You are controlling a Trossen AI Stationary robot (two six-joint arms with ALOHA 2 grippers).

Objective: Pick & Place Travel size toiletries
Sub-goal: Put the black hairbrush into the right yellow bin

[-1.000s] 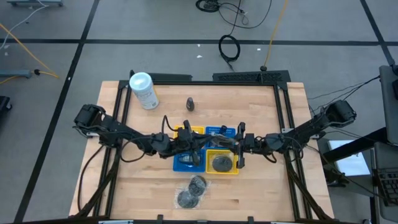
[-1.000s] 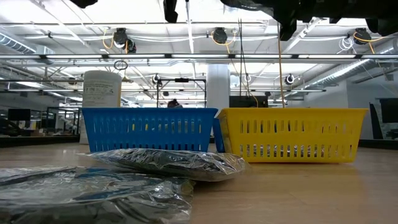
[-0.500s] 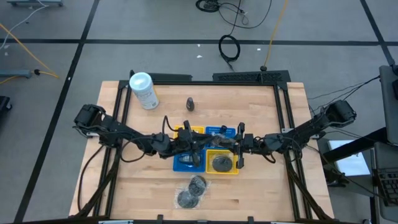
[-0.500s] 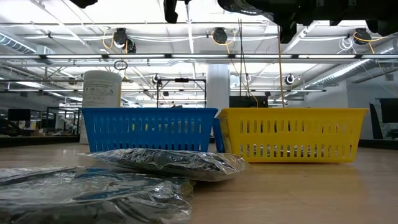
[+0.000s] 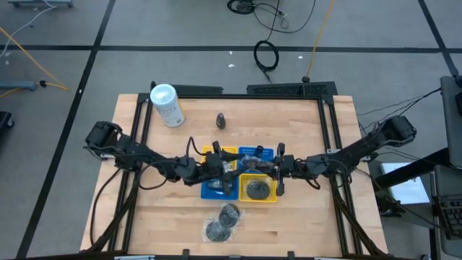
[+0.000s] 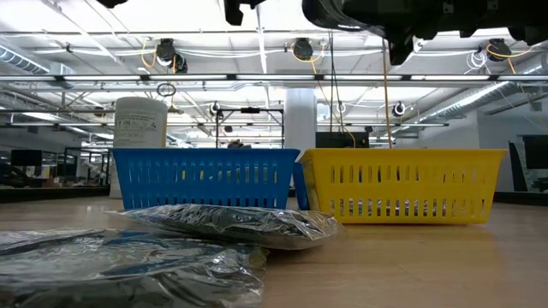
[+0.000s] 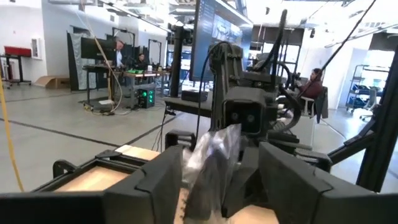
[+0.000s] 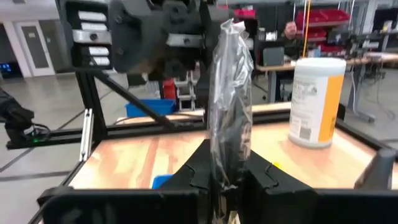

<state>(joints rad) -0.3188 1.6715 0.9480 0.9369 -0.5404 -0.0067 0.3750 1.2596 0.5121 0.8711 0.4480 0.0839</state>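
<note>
The wrapped disc (image 8: pixel 230 93) stands pinched in my right hand (image 8: pixel 229 180) above the baskets (image 5: pixel 257 189) (edge-on to me); my left hand (image 7: pixel 214 180) has its fingers (image 7: pixel 165 177) spread either side of it.

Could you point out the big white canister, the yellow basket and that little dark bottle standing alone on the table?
White canister (image 5: pixel 166 105), high view: middle of its side.
Yellow basket (image 6: pixel 402 184), low view: front slatted wall.
Dark bottle (image 5: pixel 221 120), high view: its top, seen from above.
</note>
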